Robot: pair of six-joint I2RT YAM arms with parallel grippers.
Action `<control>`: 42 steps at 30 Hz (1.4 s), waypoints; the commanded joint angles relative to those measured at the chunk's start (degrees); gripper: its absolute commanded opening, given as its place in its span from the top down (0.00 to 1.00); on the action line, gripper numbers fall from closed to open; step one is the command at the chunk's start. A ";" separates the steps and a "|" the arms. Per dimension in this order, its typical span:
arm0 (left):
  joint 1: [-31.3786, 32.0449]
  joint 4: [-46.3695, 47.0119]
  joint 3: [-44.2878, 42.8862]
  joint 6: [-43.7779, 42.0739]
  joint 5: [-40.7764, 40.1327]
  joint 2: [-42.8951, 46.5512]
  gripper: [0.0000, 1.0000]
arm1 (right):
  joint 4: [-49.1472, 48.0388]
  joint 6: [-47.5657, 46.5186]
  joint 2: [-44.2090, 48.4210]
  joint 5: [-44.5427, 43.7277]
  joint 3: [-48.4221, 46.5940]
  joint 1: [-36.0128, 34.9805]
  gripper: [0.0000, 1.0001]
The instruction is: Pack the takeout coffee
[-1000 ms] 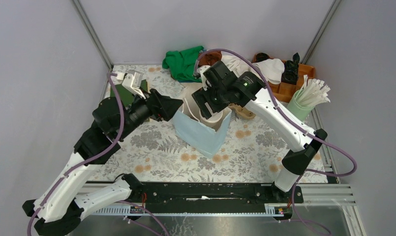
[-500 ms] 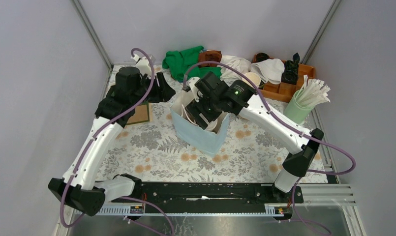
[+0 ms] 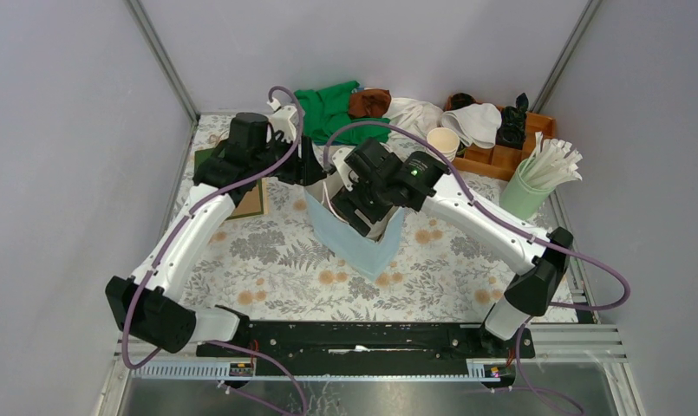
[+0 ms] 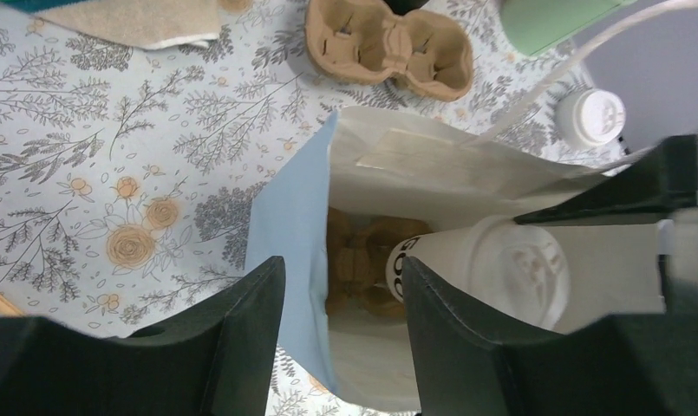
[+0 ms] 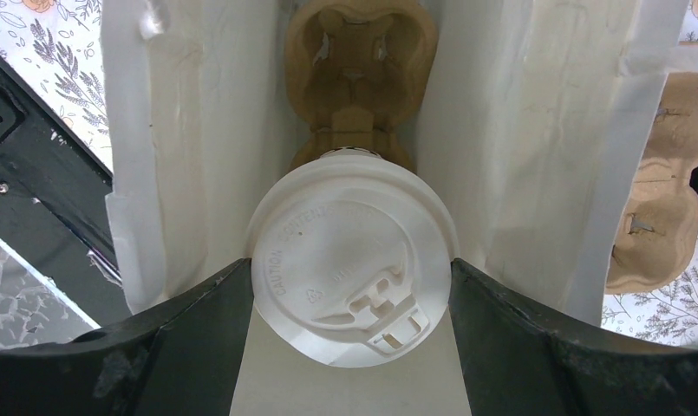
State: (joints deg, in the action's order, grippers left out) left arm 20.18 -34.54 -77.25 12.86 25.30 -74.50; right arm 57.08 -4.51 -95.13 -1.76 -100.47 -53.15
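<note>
Check the alignment first. The takeout coffee (image 5: 354,260), a pale paper cup with a white domed plastic lid, stands upright inside the mouth of the pale blue paper bag (image 4: 293,217), which has a white lining. The cup's long axis runs straight down the bag toward the brown moulded pulp tray (image 5: 358,52) on the bag floor. In the right wrist view the cup covers the nearer well of that tray, and the farther well shows no cup. You cannot tell whether the cup base has reached the tray.

The right gripper (image 5: 349,273) carries the cup. Its black fingers bear on the lid rim from both sides, spread wide to suit the lid. The left gripper (image 4: 341,277) stands partly open, with one finger outside the blue wall and one inside. No pinch on the paper shows.

The bag stands near the middle of the floral-cloth table (image 3: 267,251), slightly toward the far edge.

Expect the thin, creased bag walls to flex. The lid is smooth and rigid, and the tray is rough and fibrous. From this alignment, a straight vertical descent appears to be required.
</note>
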 commanded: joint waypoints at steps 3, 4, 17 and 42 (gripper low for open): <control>0.11 0.43 -1.25 -3.80 -0.03 -1.79 0.47 | -1.92 -1.34 3.58 1.66 1.26 -0.52 0.54; 0.31 0.40 -1.40 -4.04 0.04 -2.09 0.49 | -2.03 -0.94 3.66 1.37 1.32 -0.55 0.54; 8.89 1.95 -2.37 -9.49 -10.04 0.84 1.00 | 0.31 0.48 1.71 -0.44 -0.31 -0.45 0.55; 12.73 4.93 -0.70 -10.15 -7.95 2.86 1.00 | -0.40 8.84 9.87 -6.40 11.22 -1.46 0.59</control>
State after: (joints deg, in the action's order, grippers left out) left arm 32.64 -32.49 -76.36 1.96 17.30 -71.35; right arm 56.10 2.20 -84.29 -5.74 -88.49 -53.80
